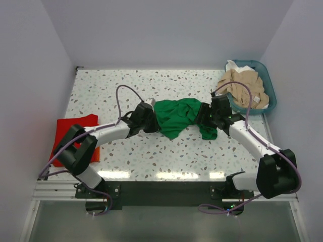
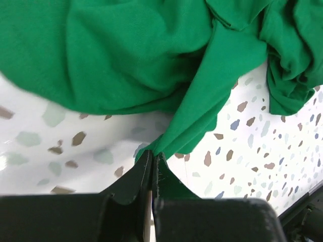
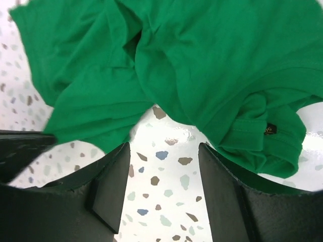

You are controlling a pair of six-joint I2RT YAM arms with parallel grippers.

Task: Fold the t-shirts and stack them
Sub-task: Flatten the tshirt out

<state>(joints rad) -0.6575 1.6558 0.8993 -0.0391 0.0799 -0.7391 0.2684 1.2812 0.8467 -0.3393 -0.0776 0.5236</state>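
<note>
Here the left gripper [image 2: 153, 159] pinches a thin fold of the soft, crumpled green t-shirt [image 2: 126, 50], which lies on the speckled terrazzo table [image 2: 262, 151]. The right gripper [image 3: 164, 169] stands spread just beside the cloth, near a stitched hem [image 3: 252, 132] whose small dark label [image 3: 271, 129] is too tiny to read.

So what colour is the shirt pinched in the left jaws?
Plain bright green. The t-shirt shows best in the right wrist view.
</note>
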